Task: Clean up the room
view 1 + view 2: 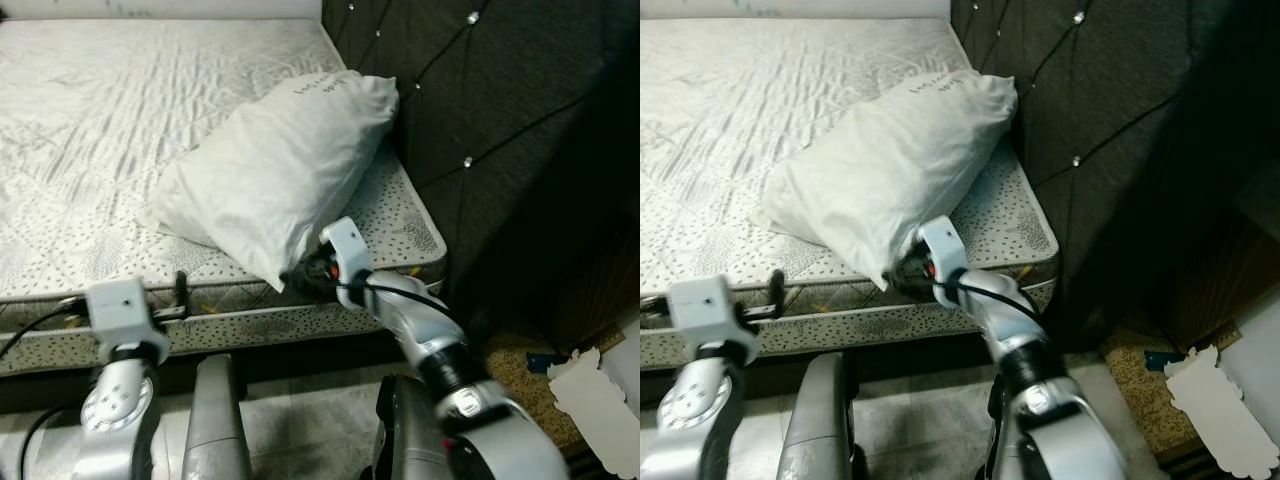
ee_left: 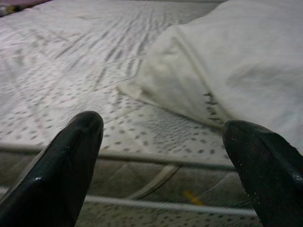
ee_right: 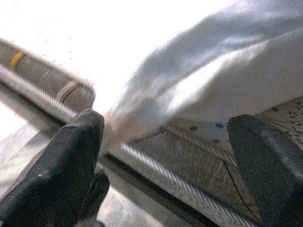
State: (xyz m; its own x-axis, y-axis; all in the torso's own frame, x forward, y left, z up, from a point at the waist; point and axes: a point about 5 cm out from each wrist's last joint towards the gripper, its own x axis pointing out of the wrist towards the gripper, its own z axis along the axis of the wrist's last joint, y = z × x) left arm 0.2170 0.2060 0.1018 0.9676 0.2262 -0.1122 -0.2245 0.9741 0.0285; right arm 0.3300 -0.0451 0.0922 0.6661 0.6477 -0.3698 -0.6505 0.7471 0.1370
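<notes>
pillow (image 1: 275, 170) fills the mattress (image 1: 90, 130) corner against the headboard (image 1: 480, 110); mattress beyond lies bare.

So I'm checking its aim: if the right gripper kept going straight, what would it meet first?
Probably the near corner of the white pillow, just ahead of the open right gripper; depth is uncertain.

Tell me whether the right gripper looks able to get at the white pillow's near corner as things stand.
Probably yes: the right gripper is open at the mattress edge, with the white pillow's corner between its fingers and nothing blocking.
</notes>
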